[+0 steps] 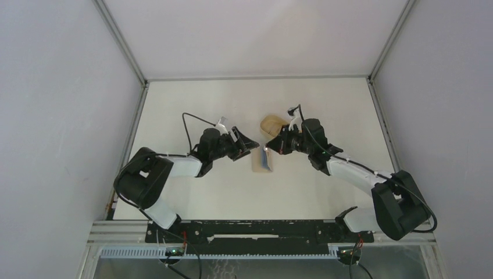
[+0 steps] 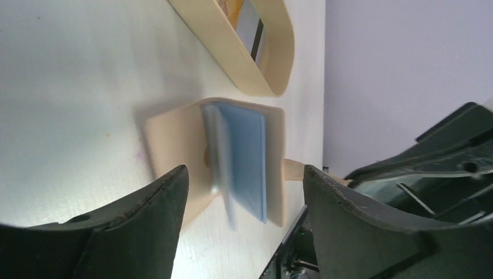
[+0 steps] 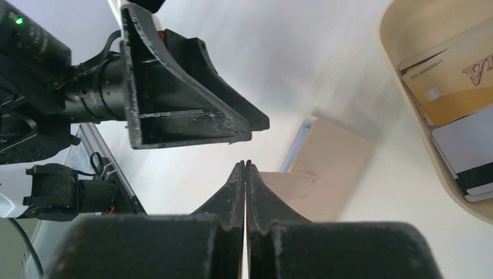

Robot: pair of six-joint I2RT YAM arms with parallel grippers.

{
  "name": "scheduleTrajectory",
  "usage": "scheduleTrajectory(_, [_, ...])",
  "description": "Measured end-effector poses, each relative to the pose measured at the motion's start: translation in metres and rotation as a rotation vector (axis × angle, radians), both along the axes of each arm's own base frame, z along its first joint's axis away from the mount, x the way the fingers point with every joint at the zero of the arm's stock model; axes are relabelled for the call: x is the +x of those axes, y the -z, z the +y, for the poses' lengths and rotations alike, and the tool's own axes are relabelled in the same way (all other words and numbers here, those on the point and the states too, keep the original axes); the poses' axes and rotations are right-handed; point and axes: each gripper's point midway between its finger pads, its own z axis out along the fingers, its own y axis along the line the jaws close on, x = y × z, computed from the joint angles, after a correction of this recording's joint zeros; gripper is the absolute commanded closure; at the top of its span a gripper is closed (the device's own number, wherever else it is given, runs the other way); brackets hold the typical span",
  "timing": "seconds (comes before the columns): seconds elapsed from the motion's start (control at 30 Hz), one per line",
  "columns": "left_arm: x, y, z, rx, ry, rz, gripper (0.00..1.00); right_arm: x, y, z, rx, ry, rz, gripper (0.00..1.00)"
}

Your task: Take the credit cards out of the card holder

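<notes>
Flat tan leather-like card holder [image 2: 174, 136] lies open mid-frame (blue-grey plastic sleeves [image 2: 247, 157] inside) — left jaws wide, right jaws pressed together.

The left claw [image 1: 249, 143] and right claw [image 1: 271, 146] face each other over the card holder [image 1: 263, 163], near a tan tray [image 1: 272, 123].

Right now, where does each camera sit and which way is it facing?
Top external: above and behind the robot, looking down at the table; left arm and right arm show whole, left gripper and right gripper by the card holder.
Left wrist: on the left arm, looking between its open fingers at the opened card holder's plastic sleeves; tray beyond.
Right wrist: on the right arm, looking past its shut fingers at card holder and tray; left gripper shows.
Shared: both wrist views see card holder and tray.
</notes>
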Motion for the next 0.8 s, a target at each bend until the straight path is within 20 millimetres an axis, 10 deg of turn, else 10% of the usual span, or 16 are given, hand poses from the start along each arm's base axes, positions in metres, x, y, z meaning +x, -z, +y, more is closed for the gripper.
scheduleTrajectory(0.37, [-0.007,0.035,0.004,0.148,0.064,0.048,0.23,-0.005,0.012,-0.015,-0.017,0.025,0.028,1.0])
scheduleTrajectory(0.8, [-0.013,0.052,0.007,0.236,0.106,0.06,0.23,-0.015,0.056,-0.111,-0.129,0.32,0.122,1.0])
